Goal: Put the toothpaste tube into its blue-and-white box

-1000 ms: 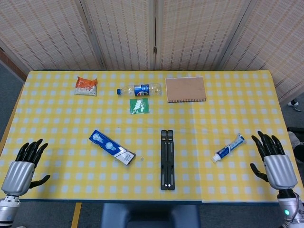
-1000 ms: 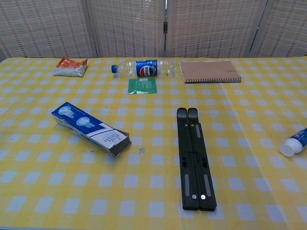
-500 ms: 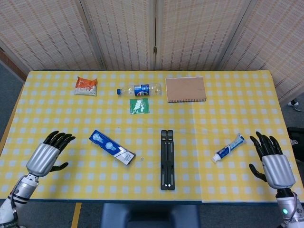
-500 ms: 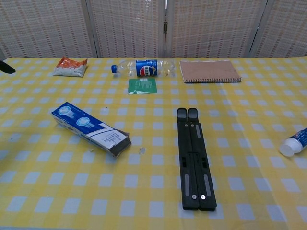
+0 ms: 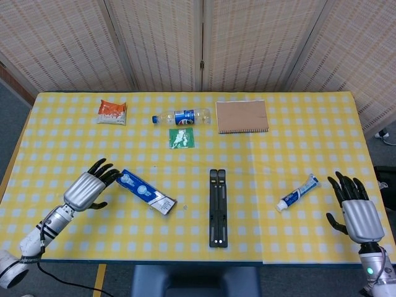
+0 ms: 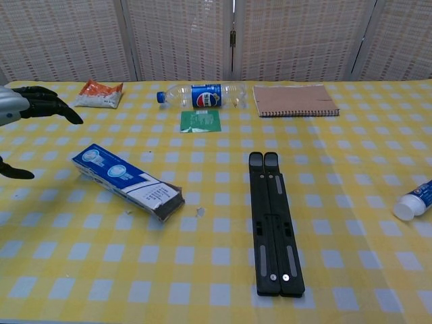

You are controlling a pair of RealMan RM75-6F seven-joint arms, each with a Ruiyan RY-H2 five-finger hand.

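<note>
Bare cloth between box point(image 5: 146, 192) and tube point(image 5: 297, 192) (black stand point(image 5: 217, 208) midway)

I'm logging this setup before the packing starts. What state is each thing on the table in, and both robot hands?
Box: lying flat, near end open.
Toothpaste tube: lying flat, cap on, outside the box.
Bottle: on its side, capped.
Notebook: closed, flat.
Black stand: folded flat.
Snack packet: lying flat.
Green packet: lying flat.
Left robot hand: open, beside the box, holding nothing.
Right robot hand: open, holding nothing.
</note>
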